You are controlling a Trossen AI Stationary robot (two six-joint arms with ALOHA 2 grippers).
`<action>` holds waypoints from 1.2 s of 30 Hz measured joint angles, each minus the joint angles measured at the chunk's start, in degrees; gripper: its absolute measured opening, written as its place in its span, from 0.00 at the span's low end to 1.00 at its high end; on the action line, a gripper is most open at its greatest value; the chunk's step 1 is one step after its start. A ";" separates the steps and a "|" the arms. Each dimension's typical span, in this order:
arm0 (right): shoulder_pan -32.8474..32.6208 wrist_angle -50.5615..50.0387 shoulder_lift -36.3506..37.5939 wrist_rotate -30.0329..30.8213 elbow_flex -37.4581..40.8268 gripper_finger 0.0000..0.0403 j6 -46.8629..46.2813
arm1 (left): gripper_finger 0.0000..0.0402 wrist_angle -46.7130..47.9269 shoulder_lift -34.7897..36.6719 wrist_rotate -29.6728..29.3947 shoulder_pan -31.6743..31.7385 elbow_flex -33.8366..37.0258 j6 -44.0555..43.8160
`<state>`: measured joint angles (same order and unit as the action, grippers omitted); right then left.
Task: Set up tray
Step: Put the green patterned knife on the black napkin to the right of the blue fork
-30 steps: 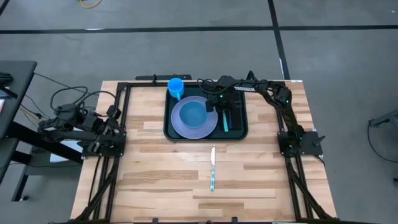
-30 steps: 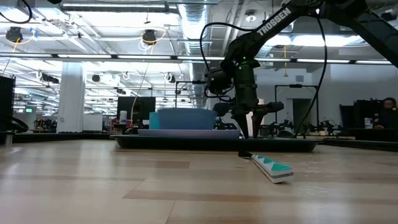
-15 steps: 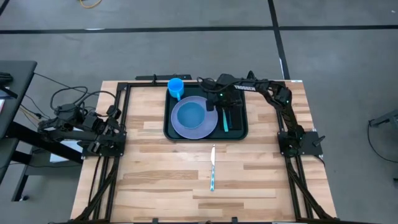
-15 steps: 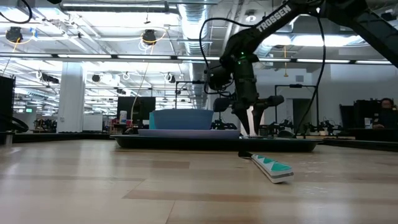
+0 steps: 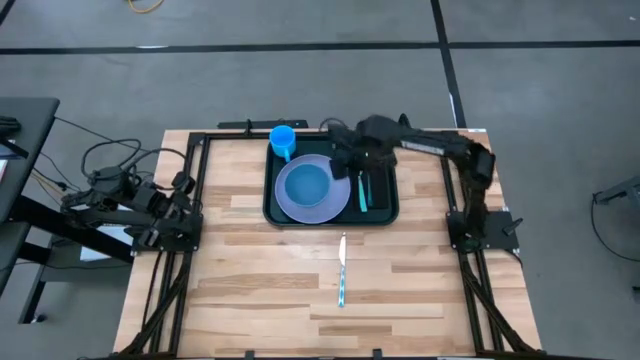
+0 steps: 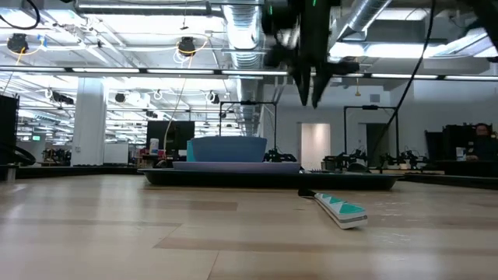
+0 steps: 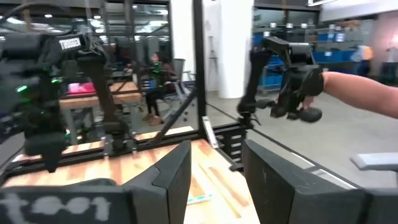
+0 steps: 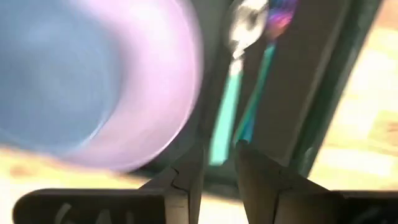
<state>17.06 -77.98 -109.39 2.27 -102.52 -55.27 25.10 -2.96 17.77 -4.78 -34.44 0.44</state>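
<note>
The dark green tray [image 5: 385, 212] lies at the table's far middle. On it rests a lavender plate [image 5: 335, 205] with a blue bowl [image 5: 308, 183] in it. Right of the plate, a spoon [image 8: 225, 118] and a fork [image 8: 254, 102] with teal handles lie flat on a black napkin on the tray. A blue cup [image 5: 283, 140] stands at the tray's far left corner. My right gripper [image 6: 310, 99] hangs high over the cutlery, pointing down, open, nothing between its fingers. My left gripper [image 7: 214, 177] waits open at the table's left edge, folded back.
A knife with a teal handle [image 5: 342, 272] lies on the bare wood nearer than the tray. Black frame rails [image 5: 200, 180] run along the table's left and right sides. Beyond the table a person's arm [image 7: 360, 87] shows.
My right gripper has risen straight up from the tray's right part, where the spoon and fork lie, to well above the tray. Its fingers keep the same gap. The cutlery, plate and bowl stay where they were.
</note>
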 joint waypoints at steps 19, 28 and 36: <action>-35.96 20.92 -11.42 -6.51 0.05 0.21 -36.74 | 0.33 -2.82 0.00 0.93 0.00 0.02 0.40; -36.93 22.93 -16.64 -11.16 0.09 0.21 -36.23 | 0.33 -4.35 0.00 0.95 0.00 0.01 -0.62; -34.85 19.76 -15.62 -10.17 -0.02 0.21 -32.96 | 0.33 -4.74 0.00 0.95 0.00 0.02 -1.24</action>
<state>-17.79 -58.22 -125.02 -7.90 -102.54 -88.23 20.36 -2.96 18.72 -4.78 -34.41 -0.80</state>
